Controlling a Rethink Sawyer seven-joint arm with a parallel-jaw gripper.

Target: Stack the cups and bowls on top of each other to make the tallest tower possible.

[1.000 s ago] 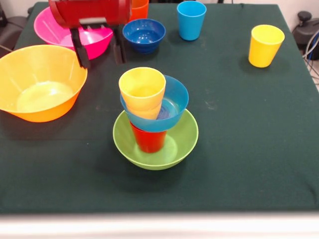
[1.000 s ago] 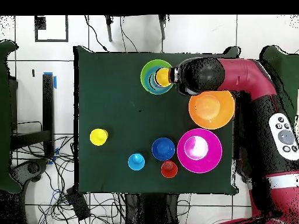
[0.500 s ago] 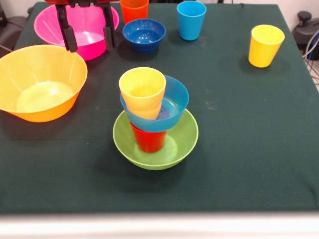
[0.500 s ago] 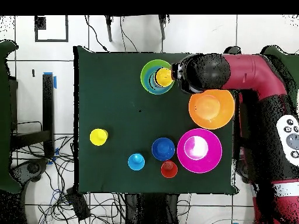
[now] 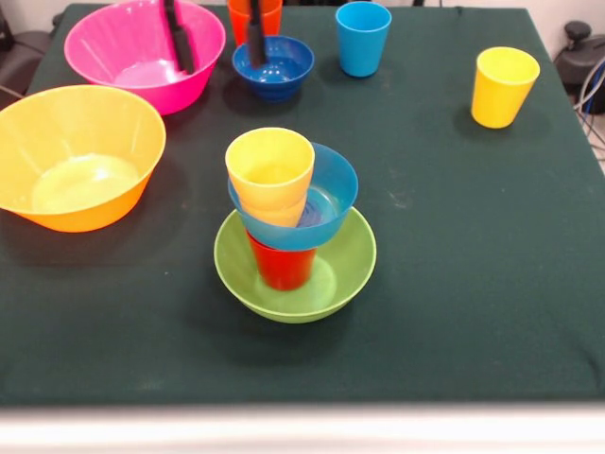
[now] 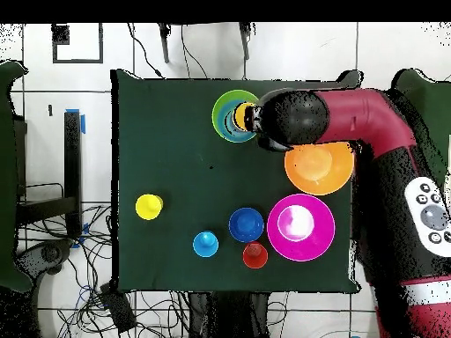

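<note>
Dark green cloth covers the bench [image 5: 492,284], and no brand, label or writing can be read on anything here. Near its middle stands the tower [image 5: 293,222]: a green bowl [image 5: 345,274] at the bottom, a red cup [image 5: 282,268] standing in it, a light blue bowl [image 5: 331,203] sitting tilted on that cup, and a yellow cup [image 5: 270,170] leaning in the blue bowl.

Outward from it, a yellow-orange bowl [image 5: 76,156] sits at the picture's left, with a pink bowl [image 5: 113,47] beyond it. A dark blue bowl [image 5: 284,64], an orange cup [image 5: 269,14] behind it and a light blue cup [image 5: 363,36] line the far edge. A second yellow cup [image 5: 504,85] stands well apart at the right.

Two dark fingers [image 5: 178,38] of the end effector [image 5: 217,38] hang wide apart at the top, holding nothing. From overhead, the red and black arm [image 6: 352,119] reaches beside the tower.
</note>
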